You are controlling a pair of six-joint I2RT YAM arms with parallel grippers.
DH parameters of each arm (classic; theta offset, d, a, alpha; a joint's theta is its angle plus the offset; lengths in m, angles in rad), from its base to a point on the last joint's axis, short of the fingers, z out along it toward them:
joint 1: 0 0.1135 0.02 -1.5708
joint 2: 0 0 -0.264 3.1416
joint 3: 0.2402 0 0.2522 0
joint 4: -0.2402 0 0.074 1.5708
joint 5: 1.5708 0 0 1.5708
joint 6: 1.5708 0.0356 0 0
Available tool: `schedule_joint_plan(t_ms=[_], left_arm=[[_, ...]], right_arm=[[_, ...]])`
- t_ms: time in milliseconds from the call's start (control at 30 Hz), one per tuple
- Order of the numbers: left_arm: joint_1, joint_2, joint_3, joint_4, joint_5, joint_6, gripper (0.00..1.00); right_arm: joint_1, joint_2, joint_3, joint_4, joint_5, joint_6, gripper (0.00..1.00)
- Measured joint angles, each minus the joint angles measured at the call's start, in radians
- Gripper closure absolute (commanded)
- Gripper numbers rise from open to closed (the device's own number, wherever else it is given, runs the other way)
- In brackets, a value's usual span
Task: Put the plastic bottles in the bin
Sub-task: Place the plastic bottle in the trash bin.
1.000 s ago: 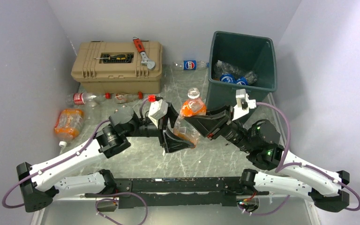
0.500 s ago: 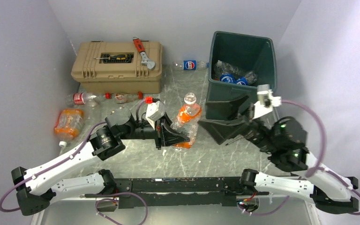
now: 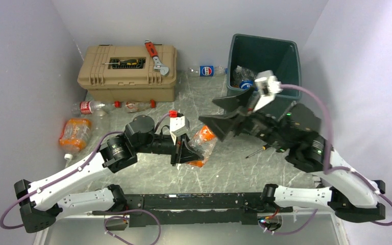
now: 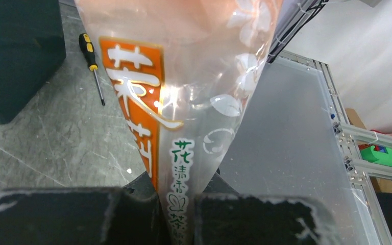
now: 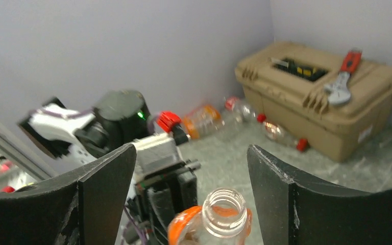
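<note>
A crushed clear bottle with an orange label (image 3: 202, 142) hangs tilted over the middle of the table, and my left gripper (image 3: 186, 151) is shut on its flattened lower end. In the left wrist view the label (image 4: 184, 102) runs down into the closed jaws of that gripper (image 4: 181, 217). My right gripper (image 3: 219, 115) is open just above and right of the bottle. Its wrist view shows the uncapped neck (image 5: 226, 206) below the spread fingers (image 5: 107, 194), not touching them. The dark green bin (image 3: 282, 56) stands at the back right with several bottles (image 3: 245, 77) inside.
A tan toolbox (image 3: 127, 76) with a red wrench (image 3: 155, 55) sits at the back left. Loose bottles lie by it: red-labelled (image 3: 87, 107), orange (image 3: 75, 135), and crushed (image 3: 132, 106). A blue-labelled bottle (image 3: 206, 70) lies by the back wall. A yellow-handled screwdriver (image 4: 92, 64) lies beside the bin.
My right gripper opened, let go of the orange-labelled bottle and rose back toward the bin. My left gripper shut on the bottle's lower end, and the bottle tipped lower.
</note>
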Motion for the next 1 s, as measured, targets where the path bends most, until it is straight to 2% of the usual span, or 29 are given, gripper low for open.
schedule_joint_plan(t_ms=[200, 400, 467, 600, 667, 767, 800, 833, 867, 900, 933, 967, 1000], left_arm=[[0.0, 0.003, 0.0, -0.01, 0.01, 0.003, 1.0], [0.0, 0.003, 0.0, -0.01, 0.014, 0.003, 1.0], [0.0, 0.002, 0.0, -0.01, 0.014, 0.006, 1.0], [-0.001, -0.001, 0.0, -0.009, 0.012, 0.006, 1.0], [-0.001, -0.003, 0.0, -0.009, 0.008, 0.006, 1.0], [-0.001, -0.005, 0.0, -0.009, 0.006, 0.005, 1.0], [-0.001, -0.005, 0.0, -0.009, 0.006, 0.005, 1.0], [-0.001, -0.005, 0.0, -0.01, 0.006, 0.004, 0.95], [-0.001, -0.005, 0.0, -0.011, 0.006, 0.003, 0.8], [-0.001, -0.005, 0.0, -0.012, 0.006, 0.002, 0.6], [-0.001, -0.006, 0.0, -0.013, 0.006, -0.001, 0.31], [-0.001, -0.007, 0.0, -0.014, 0.007, 0.001, 0.08], [-0.001, -0.01, 0.0, -0.016, 0.001, -0.001, 0.01]], right_arm=[[0.0, 0.061, -0.042, -0.084, 0.018, 0.011, 0.3], [0.0, 0.04, -0.047, -0.087, 0.039, 0.029, 0.54], [0.0, 0.026, -0.058, -0.086, 0.051, 0.034, 0.55], [0.0, 0.003, -0.08, -0.087, 0.058, 0.047, 0.5], [0.0, -0.004, -0.09, -0.087, 0.058, 0.05, 0.54], [0.0, -0.006, -0.098, -0.09, 0.061, 0.058, 0.66], [0.0, -0.006, -0.1, -0.093, 0.061, 0.06, 0.76], [0.0, -0.006, -0.103, -0.093, 0.062, 0.06, 0.87], [-0.001, -0.007, -0.105, -0.093, 0.064, 0.061, 0.98], [-0.002, -0.009, -0.107, -0.093, 0.064, 0.058, 1.0], [-0.003, -0.013, -0.109, -0.093, 0.066, 0.056, 1.0], [-0.003, -0.018, -0.112, -0.095, 0.07, 0.055, 1.0], [-0.003, -0.024, -0.114, -0.095, 0.071, 0.058, 1.0]])
